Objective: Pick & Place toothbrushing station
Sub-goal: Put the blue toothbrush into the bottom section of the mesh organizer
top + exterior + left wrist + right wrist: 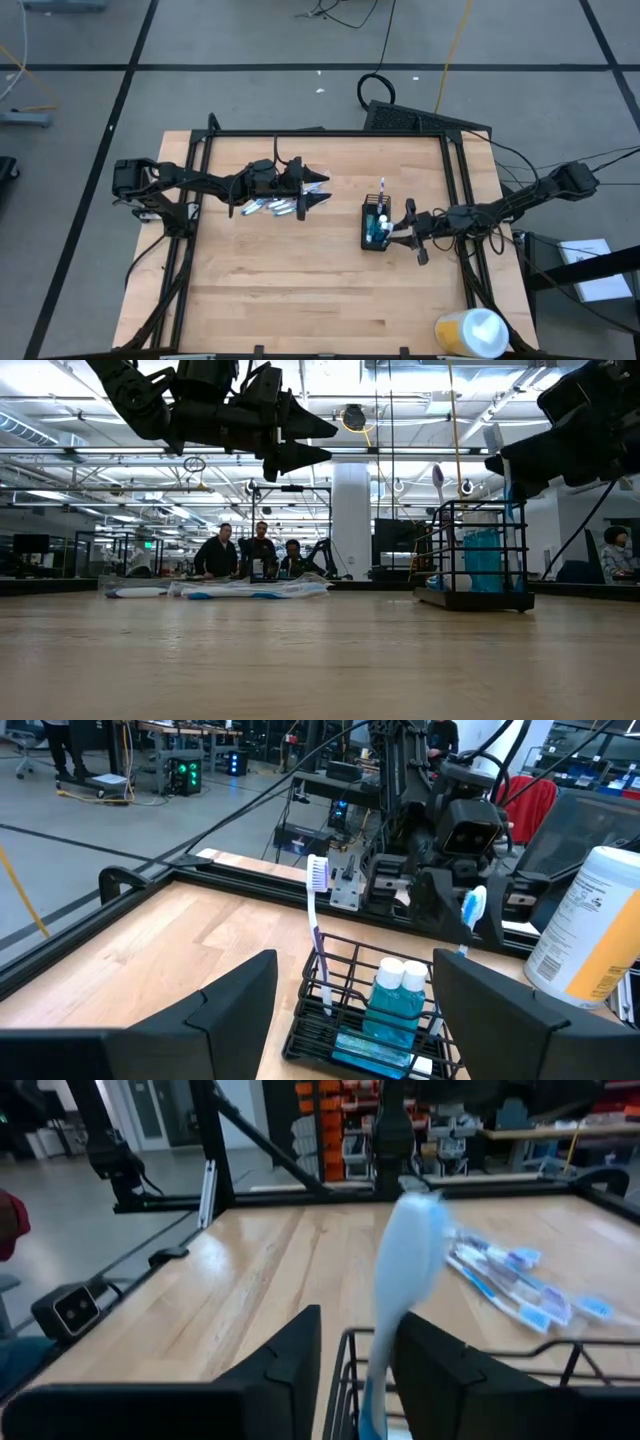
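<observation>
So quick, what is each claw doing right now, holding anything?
Left claw: open, empty, up above the toothbrush pile.
Right claw: at the wire cup, around a toothbrush; grip cannot be told.

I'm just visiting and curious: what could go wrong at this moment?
The right end effector is open around a toothbrush standing in the wire cup; pulling back could catch it and tip it out. The left end effector hovers over the loose toothbrushes and could scatter them when reaching down.
</observation>
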Robot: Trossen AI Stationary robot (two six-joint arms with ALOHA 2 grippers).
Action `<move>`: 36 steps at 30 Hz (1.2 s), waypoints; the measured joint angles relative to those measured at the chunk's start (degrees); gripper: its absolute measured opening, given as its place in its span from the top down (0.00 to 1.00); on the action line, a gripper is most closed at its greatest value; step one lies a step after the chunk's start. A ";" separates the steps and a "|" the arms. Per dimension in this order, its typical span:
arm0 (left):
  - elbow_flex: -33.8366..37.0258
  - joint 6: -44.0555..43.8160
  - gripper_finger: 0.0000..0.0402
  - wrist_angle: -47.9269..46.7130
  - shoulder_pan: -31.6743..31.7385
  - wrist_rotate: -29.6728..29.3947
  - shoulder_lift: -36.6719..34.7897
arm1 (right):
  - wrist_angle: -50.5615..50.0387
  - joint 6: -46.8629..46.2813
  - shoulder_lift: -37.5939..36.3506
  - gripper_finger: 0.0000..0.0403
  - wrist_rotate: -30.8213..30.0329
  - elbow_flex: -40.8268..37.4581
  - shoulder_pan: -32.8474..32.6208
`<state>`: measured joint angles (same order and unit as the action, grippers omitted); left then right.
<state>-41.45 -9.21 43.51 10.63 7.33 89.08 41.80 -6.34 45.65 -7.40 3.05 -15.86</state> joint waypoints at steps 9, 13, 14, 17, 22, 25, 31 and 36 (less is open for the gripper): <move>0.00 -0.02 0.33 0.00 0.00 0.02 0.00 | 4.23 5.46 -1.00 0.66 -0.39 0.00 0.00; 0.00 -0.05 0.33 0.00 0.00 0.01 0.00 | 7.88 8.18 -1.96 0.65 -0.44 0.00 0.00; 0.00 -0.07 0.33 -0.01 0.00 0.02 0.00 | 7.91 8.21 -2.24 0.65 -0.44 0.00 0.00; 0.00 -0.20 0.33 -0.04 0.00 0.04 0.00 | 7.44 8.16 -2.54 0.65 -0.37 0.00 0.00; 0.00 -0.13 0.33 -0.11 0.00 0.04 0.00 | 2.92 4.86 -2.54 0.65 -0.16 0.00 0.00; 0.00 -0.11 0.33 -0.11 0.00 0.04 0.00 | -1.13 2.60 -2.54 0.66 -0.04 0.00 0.00; 0.00 -0.02 0.33 -0.13 0.00 0.04 0.00 | -7.27 -0.44 -2.54 0.66 -0.04 0.00 0.00; 0.00 -0.02 0.33 -0.13 0.00 0.04 0.00 | -8.23 -0.04 -2.54 0.67 -0.07 0.00 0.00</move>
<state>-41.45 -9.23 43.38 10.63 7.38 89.08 33.57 -6.38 43.11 -7.46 3.05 -15.86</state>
